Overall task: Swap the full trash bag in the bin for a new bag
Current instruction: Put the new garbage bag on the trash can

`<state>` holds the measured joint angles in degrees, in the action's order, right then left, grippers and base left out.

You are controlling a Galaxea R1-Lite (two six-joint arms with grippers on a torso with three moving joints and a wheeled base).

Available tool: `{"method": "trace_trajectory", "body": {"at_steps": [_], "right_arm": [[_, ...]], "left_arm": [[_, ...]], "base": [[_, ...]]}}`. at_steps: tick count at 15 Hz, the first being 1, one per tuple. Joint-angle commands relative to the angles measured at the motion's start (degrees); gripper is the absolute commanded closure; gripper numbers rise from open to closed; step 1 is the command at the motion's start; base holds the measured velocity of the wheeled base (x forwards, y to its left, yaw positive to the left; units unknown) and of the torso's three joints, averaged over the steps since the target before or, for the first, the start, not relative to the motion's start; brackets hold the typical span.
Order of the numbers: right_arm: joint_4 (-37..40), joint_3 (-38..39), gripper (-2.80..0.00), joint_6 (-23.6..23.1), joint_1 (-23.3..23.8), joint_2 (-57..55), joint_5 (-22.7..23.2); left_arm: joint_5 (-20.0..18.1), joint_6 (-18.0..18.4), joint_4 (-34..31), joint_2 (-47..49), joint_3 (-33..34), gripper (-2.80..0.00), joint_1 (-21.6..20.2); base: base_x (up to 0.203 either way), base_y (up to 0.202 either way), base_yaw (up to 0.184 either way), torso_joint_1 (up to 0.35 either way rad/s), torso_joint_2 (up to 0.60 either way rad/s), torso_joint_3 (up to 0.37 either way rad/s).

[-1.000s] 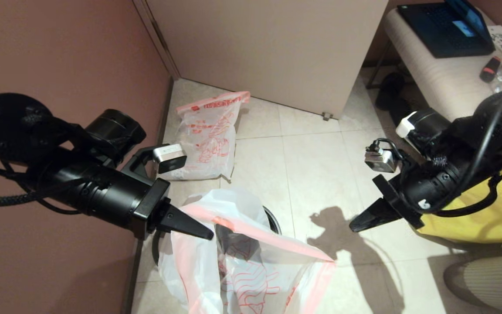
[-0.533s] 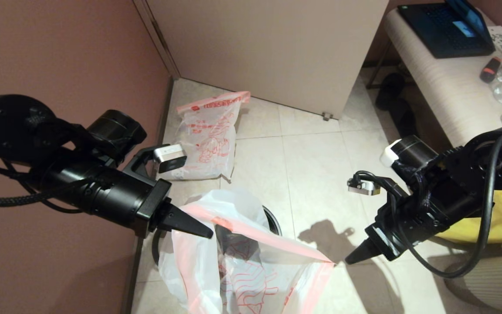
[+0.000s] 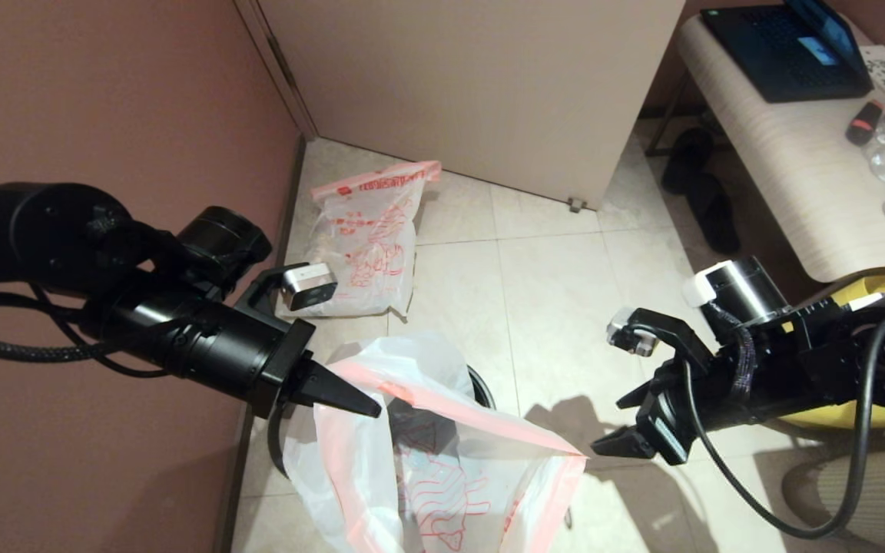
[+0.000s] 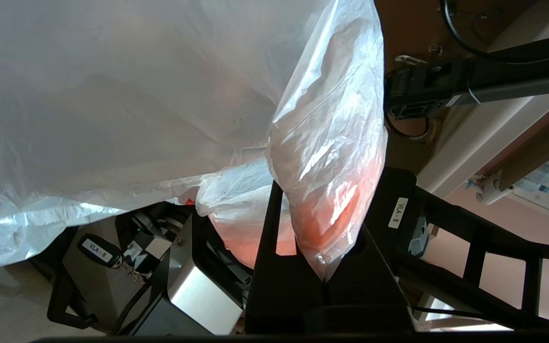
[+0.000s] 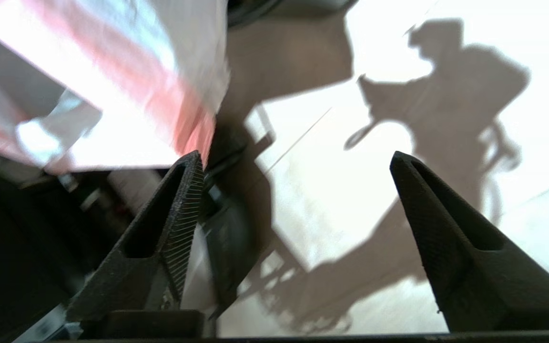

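Observation:
My left gripper (image 3: 369,407) is shut on the pink mouth band of the new bag (image 3: 442,453), a thin whitish bag with faint red print, held spread over the bin. In the left wrist view the bag (image 4: 327,143) bunches into the shut left gripper (image 4: 322,286). Only arcs of the black bin (image 3: 485,390) show around the bag. The full trash bag (image 3: 369,246), with red print and lumpy contents, stands on the floor by the wall. My right gripper (image 3: 610,425) is open just right of the bag's free pink corner (image 3: 569,465). In the right wrist view the right gripper (image 5: 294,157) holds nothing, with that corner (image 5: 193,128) beside one finger.
A brown wall runs along the left and a beige door (image 3: 488,92) stands behind. At the right are a yellow bag (image 3: 865,411), black slippers (image 3: 700,192), and a table (image 3: 796,146) with a laptop and glasses. Tiled floor lies between the bags.
My right arm has dropped and swung left toward the bag's free corner, and its gripper has opened. The left gripper has shifted slightly, still holding the bag.

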<state>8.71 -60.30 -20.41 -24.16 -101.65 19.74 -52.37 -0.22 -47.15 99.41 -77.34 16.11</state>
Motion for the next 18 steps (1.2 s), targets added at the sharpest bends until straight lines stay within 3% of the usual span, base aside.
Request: {"method": "trace_trajectory", "body": {"at_steps": [1,15,18], "right_arm": [[-10.43,2.72,-2.80,-1.68,-0.71,-1.11,-0.01],[-11.85,6.62,-2.80,-4.06,-8.40,4.94,-1.63],[-16.42,8.35,-2.80,-4.34,-9.67,3.52,-1.37]], "left_arm": [[-0.45,-0.04,-0.22,0.45,0.26,0.00,-0.03],[-0.45,0.04,0.02,1.22,-1.06,0.00,-1.09],[-0.54,0.00,0.58,1.47,-1.25,0.00,-1.09]], "base": [[0.000,0.000,0.000,0.000,0.00,0.000],[0.000,0.000,0.000,0.000,0.00,0.000],[0.000,0.000,0.000,0.000,0.00,0.000]]}}
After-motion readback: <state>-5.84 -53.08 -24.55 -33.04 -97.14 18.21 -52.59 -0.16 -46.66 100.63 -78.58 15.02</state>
